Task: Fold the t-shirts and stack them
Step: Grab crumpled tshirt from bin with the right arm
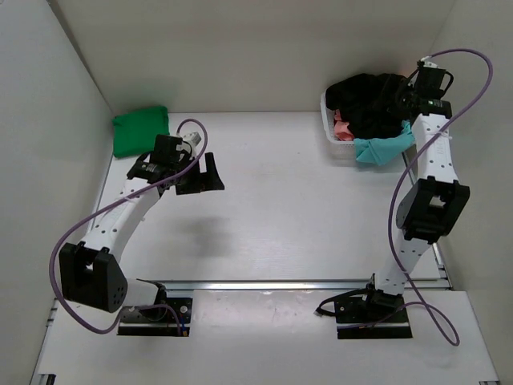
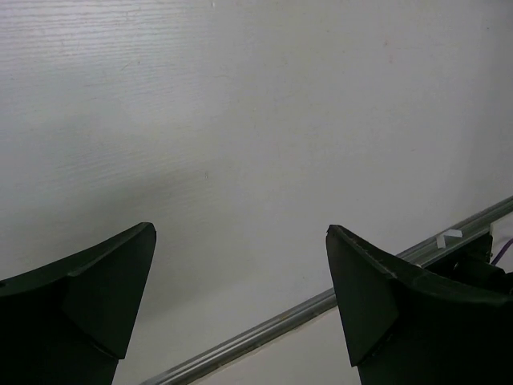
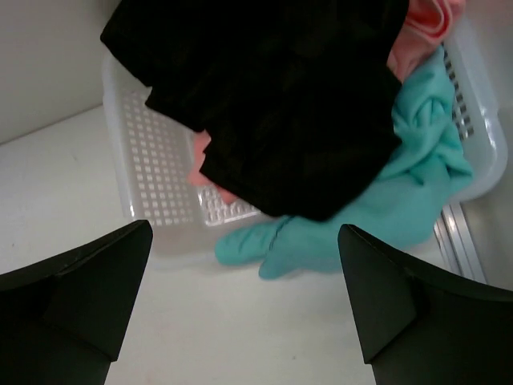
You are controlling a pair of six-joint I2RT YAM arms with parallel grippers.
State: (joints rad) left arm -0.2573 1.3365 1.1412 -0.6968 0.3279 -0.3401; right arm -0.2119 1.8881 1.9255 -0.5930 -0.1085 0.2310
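- Black cloth filled most of the white basket [image 3: 152, 160] at the far right corner of the tabletop [image 1: 280, 208]. You had the large black t-shirt [image 3: 272, 96] heaped on top there, bulging over the basket's rim.
- Beneath it lay the coral-pink t-shirt [image 3: 425, 20]. Only small patches of it showed, at the edges of the black cloth inside the basket.
- You could see the teal t-shirt [image 3: 377, 200] hanging out over the basket's rim, beside the black one. Its loose end rested on the tabletop just outside the basket.
- You had the green t-shirt [image 1: 141, 131] on its own in the far left corner of the tabletop. It was folded into a compact pad close against the walls, well apart from the basket and the other three.
- Your right tool [image 3: 244, 227] hovered above the basket with its fingers spread wide and nothing between them. The black and teal cloth lay below the gap, and neither finger appeared to touch them.
- Your left tool [image 1: 200, 175] hung over the bare left side of the tabletop, near the green t-shirt but not touching it. Its fingers also stood wide apart and held nothing.
- In the left wrist view you saw only plain white tabletop between those fingers. A metal rail [image 2: 321, 305] ran across the surface's near edge.
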